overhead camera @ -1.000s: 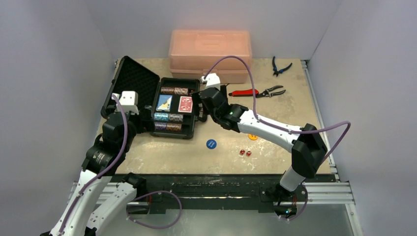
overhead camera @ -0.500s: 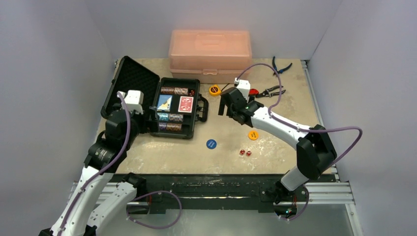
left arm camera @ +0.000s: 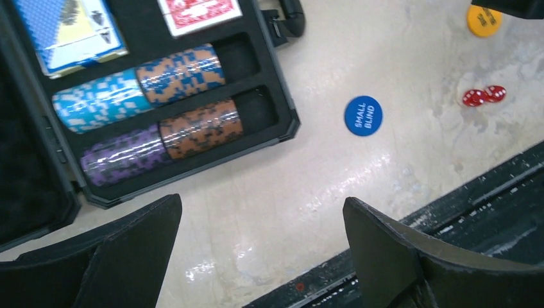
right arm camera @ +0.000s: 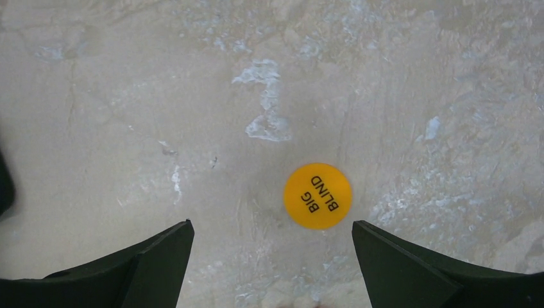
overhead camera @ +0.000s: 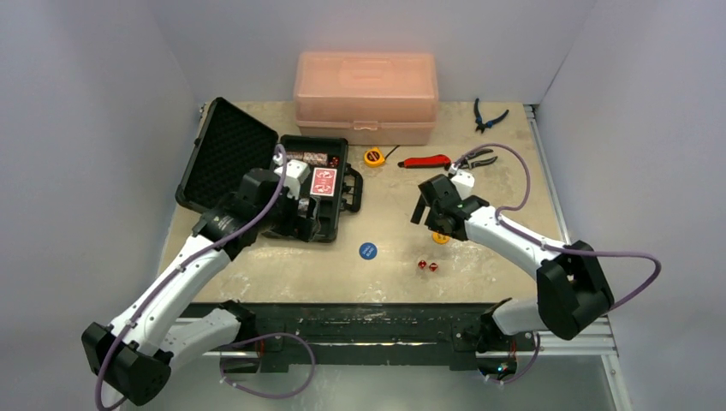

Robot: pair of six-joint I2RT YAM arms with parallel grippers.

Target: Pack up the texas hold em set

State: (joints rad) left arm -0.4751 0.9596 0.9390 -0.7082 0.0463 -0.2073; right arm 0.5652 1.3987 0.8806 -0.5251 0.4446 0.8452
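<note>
The black briefcase [overhead camera: 341,208] lies open at the left, its foam-lined lid [overhead camera: 224,154] tilted back. The left wrist view shows chip stacks [left arm camera: 179,67], a blue deck [left arm camera: 70,32] and a red deck [left arm camera: 199,9] in the case. My left gripper [overhead camera: 306,224] hangs open and empty over the case's near edge [left arm camera: 263,244]. My right gripper [overhead camera: 431,218] is open and empty just above the yellow "BIG BLIND" disc [right arm camera: 317,196], which lies toward its right finger. The blue "SMALL BLIND" disc [overhead camera: 367,250] and two red dice [overhead camera: 426,266] lie on the table.
A translucent pink box [overhead camera: 365,96] stands at the back. A yellow tape measure [overhead camera: 373,157], a red-handled tool [overhead camera: 425,160], pliers [overhead camera: 475,158] and blue cutters [overhead camera: 488,116] lie behind my right arm. The table's near edge is a black rail [left arm camera: 449,212].
My left arm has swung right, from beside the lid to over the case's front. My right arm has drawn back from the case, down to above the yellow disc.
</note>
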